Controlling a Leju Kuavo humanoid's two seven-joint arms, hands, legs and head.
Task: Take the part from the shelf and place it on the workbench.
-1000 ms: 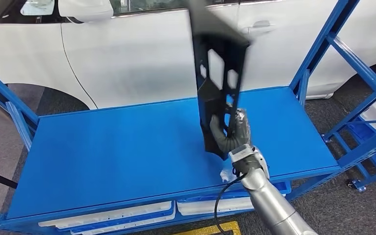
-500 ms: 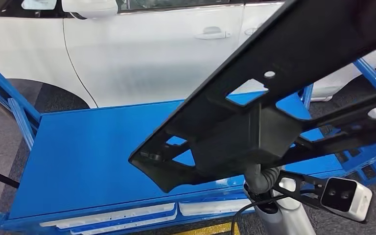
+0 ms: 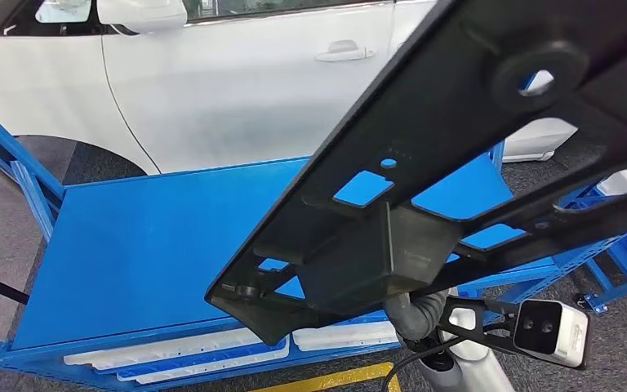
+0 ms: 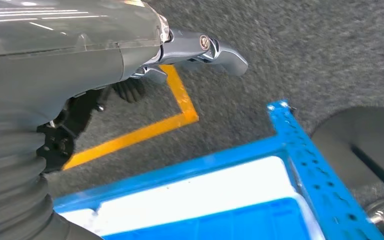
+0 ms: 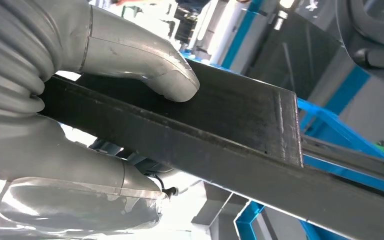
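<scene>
The black part, a long flat frame with cut-outs and a boxy block on its underside, hangs tilted close in front of the head camera, running from low centre to the upper right. My right hand grips it from below, above the front edge of the blue shelf. In the right wrist view the thumb presses on the part's black edge, with the fingers wrapped under it. My left hand hangs over the floor and holds nothing, its fingers apart.
A white car stands behind the shelf. White parts lie on the level below the shelf top. Another blue rack stands at the right. A yellow floor line runs beside the shelf corner.
The part, upright over the shelf one second ago, has swung flat and come up close to the camera. My right hand has drawn back to the shelf's front edge.
</scene>
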